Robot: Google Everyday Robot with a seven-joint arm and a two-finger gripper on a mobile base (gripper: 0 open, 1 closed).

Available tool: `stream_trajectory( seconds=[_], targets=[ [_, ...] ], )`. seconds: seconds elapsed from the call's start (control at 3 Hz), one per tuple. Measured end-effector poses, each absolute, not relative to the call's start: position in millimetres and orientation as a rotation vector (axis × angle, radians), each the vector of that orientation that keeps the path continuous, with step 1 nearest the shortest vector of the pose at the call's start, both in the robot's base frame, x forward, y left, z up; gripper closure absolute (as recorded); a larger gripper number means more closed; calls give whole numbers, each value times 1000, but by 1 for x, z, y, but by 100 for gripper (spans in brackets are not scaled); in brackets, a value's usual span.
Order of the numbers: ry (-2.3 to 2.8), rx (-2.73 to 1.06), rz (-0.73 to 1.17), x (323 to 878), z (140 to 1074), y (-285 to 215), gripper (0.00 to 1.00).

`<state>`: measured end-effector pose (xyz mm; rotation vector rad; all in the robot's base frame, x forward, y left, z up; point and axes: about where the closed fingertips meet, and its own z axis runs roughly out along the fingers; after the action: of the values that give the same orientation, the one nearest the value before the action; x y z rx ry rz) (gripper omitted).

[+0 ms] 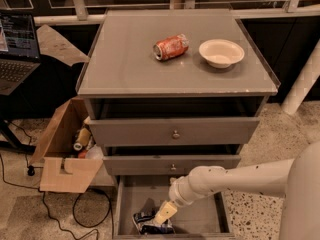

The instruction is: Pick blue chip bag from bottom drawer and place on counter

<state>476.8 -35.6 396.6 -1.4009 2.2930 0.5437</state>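
Observation:
The blue chip bag (145, 224) lies crumpled on the floor of the open bottom drawer (200, 220), near its front left. My gripper (161, 217), pale yellow at the end of the white arm, reaches down into the drawer from the right. Its tip is at the bag's right upper edge and covers part of it; I cannot tell whether it touches. The counter (130, 59) is the grey cabinet top above.
A dented orange soda can (170, 47) and a white bowl (221, 52) sit on the counter. The two upper drawers (175, 132) stand slightly pulled out above my arm. An open cardboard box (65, 154) and cables are on the floor at left, with a laptop (17, 44) beyond.

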Motion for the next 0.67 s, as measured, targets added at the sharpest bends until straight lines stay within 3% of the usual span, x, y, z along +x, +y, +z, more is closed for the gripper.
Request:
stream_trajectory(
  seconds=[0.67],
  targets=[
    [2307,-1332,465,476,368,-36,0]
  ],
)
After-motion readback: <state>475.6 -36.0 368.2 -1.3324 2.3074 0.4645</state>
